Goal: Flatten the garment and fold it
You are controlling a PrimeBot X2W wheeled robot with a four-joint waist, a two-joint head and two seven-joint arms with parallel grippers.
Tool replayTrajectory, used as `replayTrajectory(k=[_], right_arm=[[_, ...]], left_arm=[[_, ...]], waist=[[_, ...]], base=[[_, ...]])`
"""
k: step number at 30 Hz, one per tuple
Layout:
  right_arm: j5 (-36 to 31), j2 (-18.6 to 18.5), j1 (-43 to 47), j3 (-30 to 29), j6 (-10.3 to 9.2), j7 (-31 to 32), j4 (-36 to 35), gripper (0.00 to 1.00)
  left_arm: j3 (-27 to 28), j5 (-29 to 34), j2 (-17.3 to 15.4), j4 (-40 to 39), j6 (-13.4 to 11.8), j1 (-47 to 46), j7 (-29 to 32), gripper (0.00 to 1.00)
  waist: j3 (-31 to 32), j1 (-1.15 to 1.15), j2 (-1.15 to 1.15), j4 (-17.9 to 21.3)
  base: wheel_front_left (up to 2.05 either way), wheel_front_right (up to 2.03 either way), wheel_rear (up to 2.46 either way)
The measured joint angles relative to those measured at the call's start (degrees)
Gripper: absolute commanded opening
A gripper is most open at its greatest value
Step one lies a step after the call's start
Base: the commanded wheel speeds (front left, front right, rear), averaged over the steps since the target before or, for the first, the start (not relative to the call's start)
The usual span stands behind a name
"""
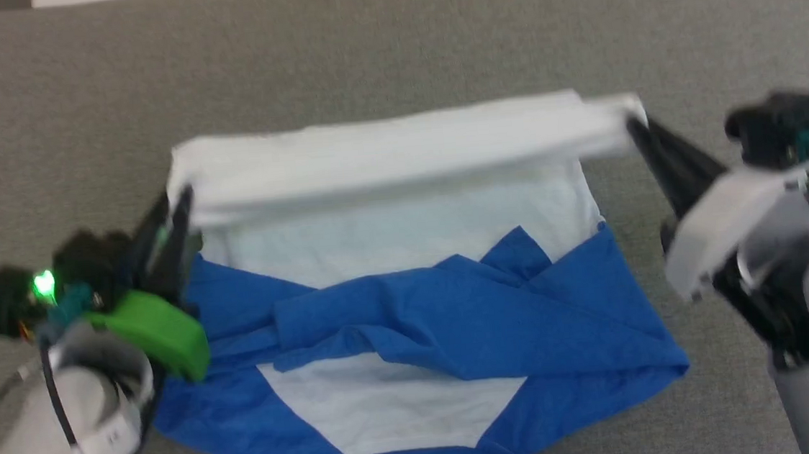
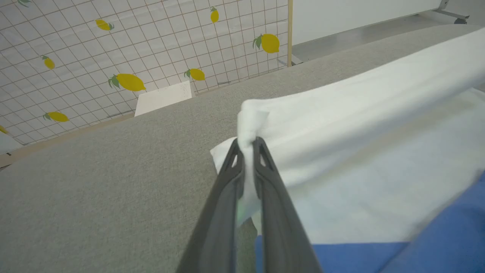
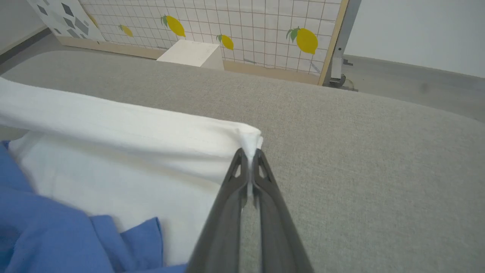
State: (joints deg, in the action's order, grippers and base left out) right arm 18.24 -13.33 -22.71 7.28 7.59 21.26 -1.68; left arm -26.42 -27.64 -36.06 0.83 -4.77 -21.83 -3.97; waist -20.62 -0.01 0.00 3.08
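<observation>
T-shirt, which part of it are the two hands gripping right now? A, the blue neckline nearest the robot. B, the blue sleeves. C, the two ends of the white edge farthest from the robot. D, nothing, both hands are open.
C: the left hand and the right hand are each shut on a bunched corner of the T-shirt at its white far edge, while the blue sleeves lie untouched nearer the robot.
</observation>
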Motion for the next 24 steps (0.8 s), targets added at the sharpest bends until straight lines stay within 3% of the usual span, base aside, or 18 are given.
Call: replayTrajectory(k=[4,11,18,24], right_arm=[[0.0,0.8,12.1,-3.1,0.00,5.8,-7.1,0.00],[-0.9,6.3,26.6,-8.2,0.00,13.9,-14.1,0.00],[-3.1,9.9,34.4,-10.6,0.00,17.4,-12.5,0.00],[-3.6,10.5,36.7,-10.9,0.01,16.5,-8.4,0.00]], left_arm=[[-0.8,-1.8,0.1,-3.5,-2.0,9.1,-0.3,0.00],[-1.5,-6.5,2.9,-4.3,-4.3,19.5,-2.6,0.00],[-2.5,-9.2,5.7,0.1,-3.9,24.1,-5.6,0.00],[-4.1,-9.7,7.4,5.2,-1.7,24.7,-7.1,0.00]], waist=[[3.5,0.00,0.00,-1.0],[8.0,0.00,0.00,-2.9],[11.1,0.00,0.00,-4.3],[12.4,0.00,0.00,-5.0]], base=[[0.00,0.00,0.00],[0.00,0.00,0.00],[0.00,0.00,0.00],[0.00,0.00,0.00]])
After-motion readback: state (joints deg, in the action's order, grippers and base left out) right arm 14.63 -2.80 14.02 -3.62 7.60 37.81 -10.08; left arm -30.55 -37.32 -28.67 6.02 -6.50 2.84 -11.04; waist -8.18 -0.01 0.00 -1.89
